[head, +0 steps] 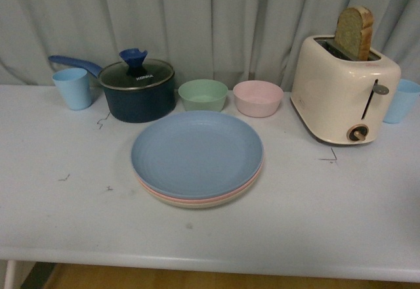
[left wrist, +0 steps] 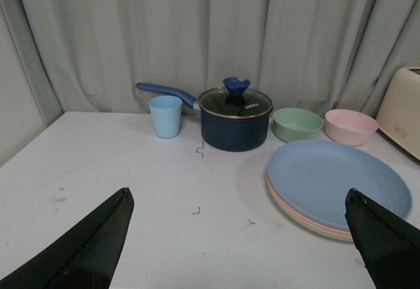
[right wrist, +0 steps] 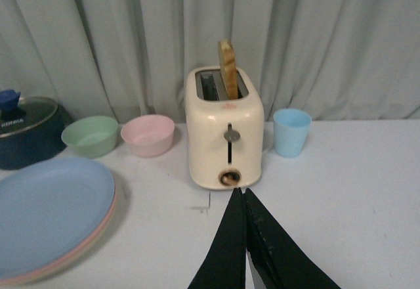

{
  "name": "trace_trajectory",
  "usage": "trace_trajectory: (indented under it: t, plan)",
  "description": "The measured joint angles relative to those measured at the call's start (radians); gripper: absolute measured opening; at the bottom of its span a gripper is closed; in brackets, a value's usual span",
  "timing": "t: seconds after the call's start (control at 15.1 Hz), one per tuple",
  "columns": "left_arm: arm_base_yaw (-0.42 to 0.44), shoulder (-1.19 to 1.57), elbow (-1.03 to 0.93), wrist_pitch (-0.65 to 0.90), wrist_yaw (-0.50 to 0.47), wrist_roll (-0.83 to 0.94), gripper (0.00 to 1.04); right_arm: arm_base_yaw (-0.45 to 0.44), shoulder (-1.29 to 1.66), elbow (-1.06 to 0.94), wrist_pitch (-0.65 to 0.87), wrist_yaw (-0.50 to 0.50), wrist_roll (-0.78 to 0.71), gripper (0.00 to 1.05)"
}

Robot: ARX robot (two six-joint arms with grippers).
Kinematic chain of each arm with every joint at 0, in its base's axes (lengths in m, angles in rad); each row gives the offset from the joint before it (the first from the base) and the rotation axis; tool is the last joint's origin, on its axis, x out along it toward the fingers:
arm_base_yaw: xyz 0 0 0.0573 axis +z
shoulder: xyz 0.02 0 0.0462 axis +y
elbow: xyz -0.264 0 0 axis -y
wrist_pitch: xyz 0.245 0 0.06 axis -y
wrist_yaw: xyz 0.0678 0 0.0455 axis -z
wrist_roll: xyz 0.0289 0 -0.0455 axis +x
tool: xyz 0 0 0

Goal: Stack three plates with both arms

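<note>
Backdrop: grey curtain (head: 197, 20) is hanging behind a white table (head: 59, 223) that is carrying all the items.
Stack location: blue plate (head: 197, 152) is sitting on top of the pink plate (head: 172, 199), which is lying on the cream plate (head: 197, 205); only thin rims of the lower two are showing at the near edge. The pile is resting at table centre.
Task status: judging by this, all three plates are already stacked, and no plate is lying apart.
Left gripper (left wrist: 239, 236): its fingers are standing wide apart and holding nothing; the stack is lying ahead of it and to its right, close to the right finger.
Right gripper (right wrist: 245, 236): its fingers are pressed together and gripping nothing; the stack is lying well to its left, with the toaster (right wrist: 224, 128) straight ahead.
Nearer arm: the left one is appearing closer to the stack.
Long axis: the plates are round, so none applies.
Far row: cup (head: 72, 88), lidded pot (head: 136, 89), green bowl (head: 203, 94) and pink bowl (head: 258, 98) are standing behind the stack, apart from it.
</note>
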Motion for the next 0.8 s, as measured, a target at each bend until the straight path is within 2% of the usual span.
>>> trace_trajectory:
  t: [0.07, 0.13, 0.2, 0.33, 0.8]
  plan:
    - [0.000, 0.000, 0.000, 0.000, 0.000, 0.000, 0.98, -0.124, -0.351, -0.179, -0.117, -0.127, -0.001, 0.02]
    - [0.000, 0.000, 0.000, 0.000, 0.000, 0.000, 0.98, -0.125, -0.436, -0.202, -0.179, -0.127, -0.001, 0.02]
    - [0.000, 0.000, 0.000, 0.000, 0.000, 0.000, 0.98, -0.125, -0.462, -0.224, -0.160, -0.127, -0.001, 0.02]
    - [0.000, 0.000, 0.000, 0.000, 0.000, 0.000, 0.98, -0.125, -0.520, -0.233, -0.221, -0.127, -0.001, 0.02]
    - [0.000, 0.000, 0.000, 0.000, 0.000, 0.000, 0.98, -0.125, -0.565, -0.233, -0.260, -0.127, -0.001, 0.02]
